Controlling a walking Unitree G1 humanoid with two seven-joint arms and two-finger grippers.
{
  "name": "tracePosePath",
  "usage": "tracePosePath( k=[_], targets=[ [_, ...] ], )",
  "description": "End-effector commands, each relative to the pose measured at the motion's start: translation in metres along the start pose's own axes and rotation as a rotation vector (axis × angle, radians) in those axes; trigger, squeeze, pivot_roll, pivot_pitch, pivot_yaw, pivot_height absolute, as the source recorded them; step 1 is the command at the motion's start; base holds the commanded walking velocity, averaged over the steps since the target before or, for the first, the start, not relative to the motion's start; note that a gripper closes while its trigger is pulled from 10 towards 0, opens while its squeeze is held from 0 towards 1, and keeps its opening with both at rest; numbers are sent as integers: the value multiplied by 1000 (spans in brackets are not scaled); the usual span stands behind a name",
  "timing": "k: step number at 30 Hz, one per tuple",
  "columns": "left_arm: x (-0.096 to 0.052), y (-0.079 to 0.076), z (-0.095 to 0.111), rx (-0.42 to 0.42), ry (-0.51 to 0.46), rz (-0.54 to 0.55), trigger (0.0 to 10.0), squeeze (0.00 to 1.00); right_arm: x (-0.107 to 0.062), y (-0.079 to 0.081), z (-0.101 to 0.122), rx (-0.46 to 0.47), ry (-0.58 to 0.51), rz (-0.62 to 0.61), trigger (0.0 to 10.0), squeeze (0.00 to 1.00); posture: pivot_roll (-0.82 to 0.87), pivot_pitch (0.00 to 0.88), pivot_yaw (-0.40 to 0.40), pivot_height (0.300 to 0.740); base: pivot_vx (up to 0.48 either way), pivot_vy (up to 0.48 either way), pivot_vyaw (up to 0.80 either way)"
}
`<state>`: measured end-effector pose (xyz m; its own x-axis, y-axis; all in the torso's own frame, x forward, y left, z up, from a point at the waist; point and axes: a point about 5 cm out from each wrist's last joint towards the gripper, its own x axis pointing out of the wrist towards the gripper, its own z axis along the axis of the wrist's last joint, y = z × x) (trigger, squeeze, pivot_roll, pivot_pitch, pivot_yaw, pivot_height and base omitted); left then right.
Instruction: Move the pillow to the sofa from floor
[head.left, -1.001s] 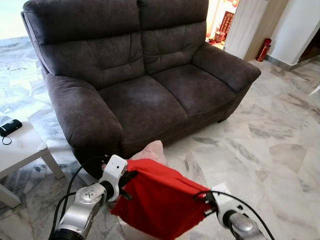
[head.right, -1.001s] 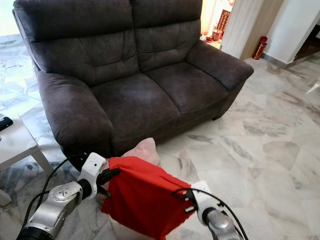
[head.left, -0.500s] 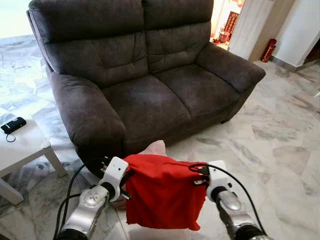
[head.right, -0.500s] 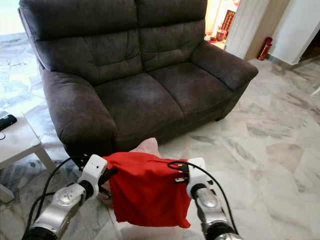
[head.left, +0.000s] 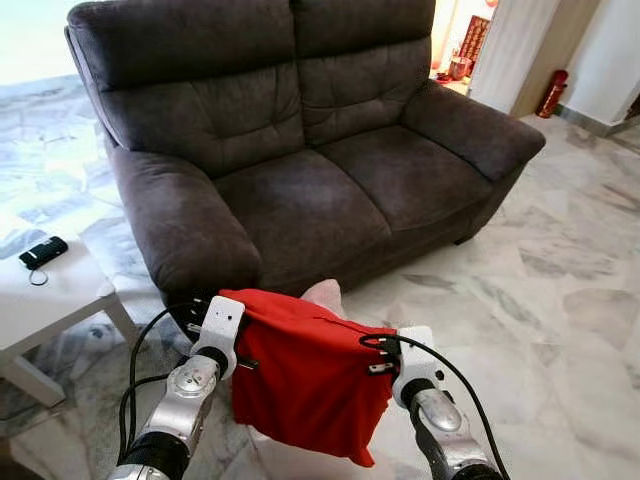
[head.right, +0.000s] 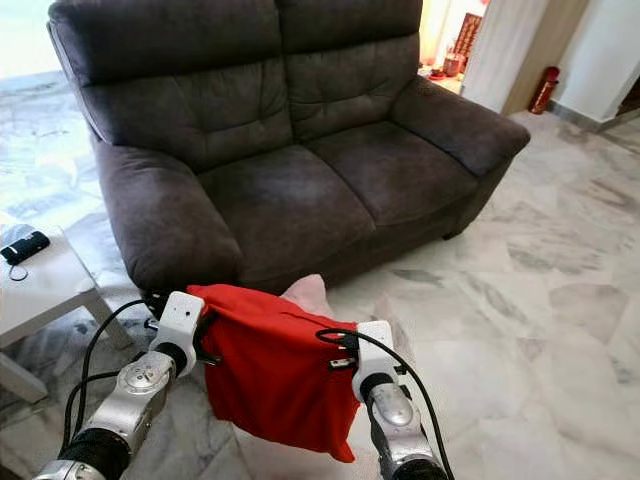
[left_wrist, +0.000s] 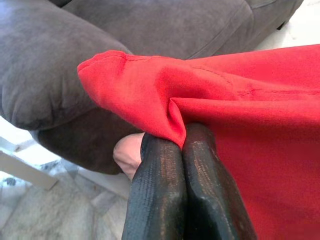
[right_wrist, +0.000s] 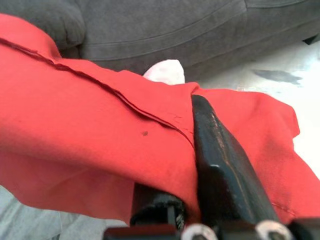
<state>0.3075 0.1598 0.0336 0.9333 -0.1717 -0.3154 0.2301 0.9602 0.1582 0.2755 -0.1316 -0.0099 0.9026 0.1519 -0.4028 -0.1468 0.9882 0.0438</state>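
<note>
Red pillow (head.left: 305, 380) cover held up before the sofa (head.left: 300, 150).
My left fingers (left_wrist: 170, 150) and right fingers (right_wrist: 220, 165) pinch its edges, both clamped tight on cloth.

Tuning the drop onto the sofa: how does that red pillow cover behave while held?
Likely floppy: the red pillow cover sags between the left hand and right hand, its lower edge hanging loose. Probably light, since pinched edges alone carry it. It may slump rather than land flat on the sofa.
</note>
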Motion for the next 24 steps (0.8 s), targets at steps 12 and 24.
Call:
tracePosePath(
  k=[12, 24],
  targets=[
    [16, -24, 16, 46, -45, -85, 10000, 0, -16, -39, 0, 85, -120, -179, 10000, 0, -85, 0, 84, 740, 0, 0, 0],
    [19, -21, 18, -77, -73, -31, 10000, 0, -19, -47, -1, 127, -155, -201, 10000, 0, -54, 0, 0, 740, 0, 0, 0]
  ],
)
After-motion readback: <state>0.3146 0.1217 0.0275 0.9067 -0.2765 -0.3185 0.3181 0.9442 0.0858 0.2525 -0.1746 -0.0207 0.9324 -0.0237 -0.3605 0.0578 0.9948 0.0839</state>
